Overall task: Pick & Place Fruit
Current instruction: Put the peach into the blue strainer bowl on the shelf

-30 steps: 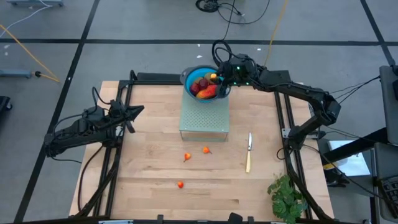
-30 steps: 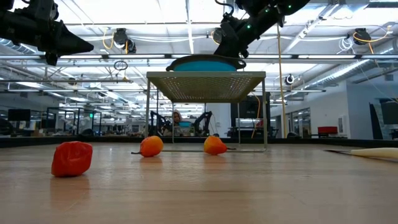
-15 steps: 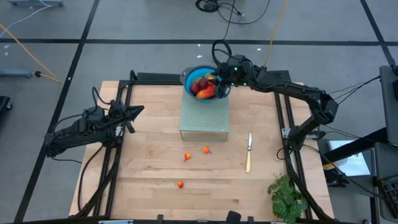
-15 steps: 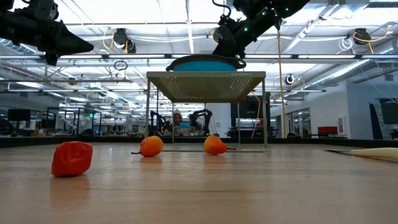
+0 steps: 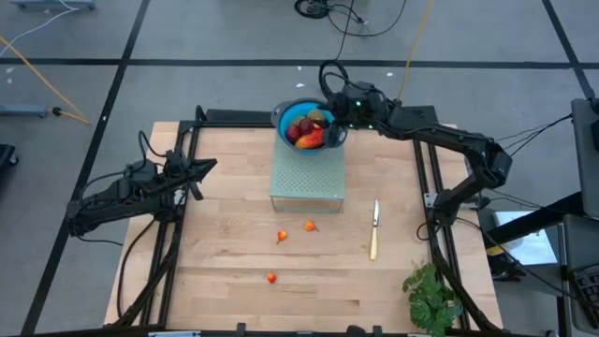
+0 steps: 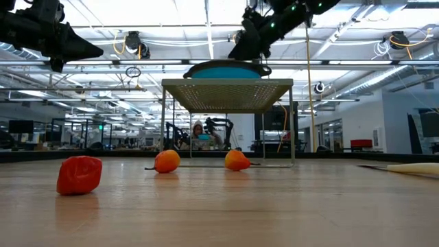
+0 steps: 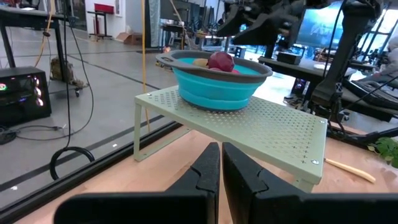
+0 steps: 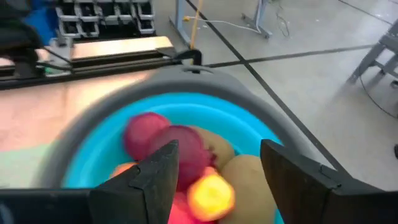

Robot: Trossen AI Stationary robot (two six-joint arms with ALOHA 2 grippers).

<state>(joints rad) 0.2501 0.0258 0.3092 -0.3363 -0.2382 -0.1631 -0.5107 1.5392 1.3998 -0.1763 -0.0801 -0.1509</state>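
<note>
A blue bowl [image 5: 281, 118] stands on a green perforated shelf [image 5: 307, 183] at the table's far middle. In the bowl lie a red-orange mango [image 5: 313, 139], dark-red balls [image 8: 144, 132], a brown kiwi [image 8: 249, 177] and a small yellow-orange fruit [image 8: 211, 196]. My right gripper [image 8: 217, 148] hovers open above the bowl's far right rim [image 5: 330, 119], its fingers on either side of that small fruit and apart from it. Three tiny orange-red fruits [image 5: 282, 237] [image 5: 310, 226] [image 5: 271, 277] rest on the table. My left gripper [image 7: 221, 171] waits shut, raised at the table's left [image 5: 208, 167].
A pale-handled knife [image 5: 374, 230] lies right of the shelf. A green leafy bunch [image 5: 430, 296] sits at the near right corner. The shelf stands on thin legs [image 6: 163, 130] with free room under it. Black frame rails run along both table sides.
In the low view my right gripper's fingertips have tipped up a little, away from the bowl's rim. My left arm has kept still.
</note>
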